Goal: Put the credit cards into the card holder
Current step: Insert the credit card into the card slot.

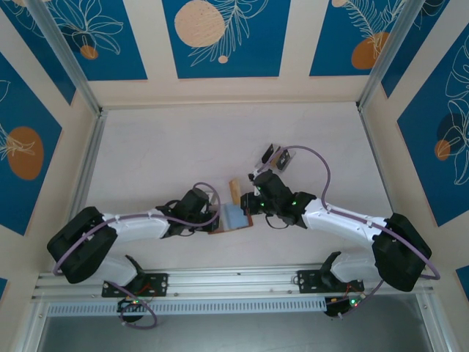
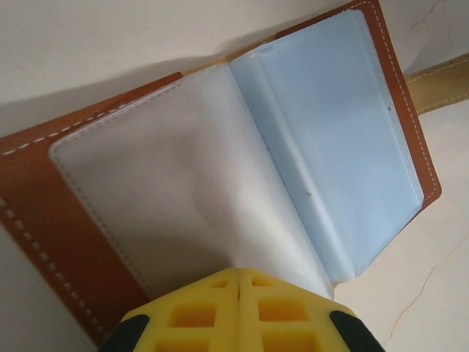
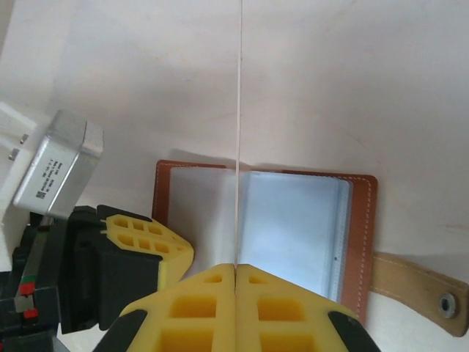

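Now: card holder (image 1: 229, 218) lies open at centre of counter (image 1: 183, 147). At its 9 o'clock, left gripper (image 2: 239, 275) clenched on clear sleeve (image 2: 183, 183). At 3 o'clock, right gripper (image 3: 235, 268) pinches credit card (image 3: 239, 110) edge-on, long axis 12–6, above spine.

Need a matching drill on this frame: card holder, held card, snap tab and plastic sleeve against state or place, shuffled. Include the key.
Things
1. brown leather folding card holder
2. thin card seen edge-on
3. tan leather snap tab
4. clear plastic sleeve page

States
A. pinched in the shut left gripper
B. lying open on the table
C. clamped in the shut right gripper, over the holder
D. unfastened, sticking out flat from the holder's edge

Pairs: 1-B, 2-C, 3-D, 4-A
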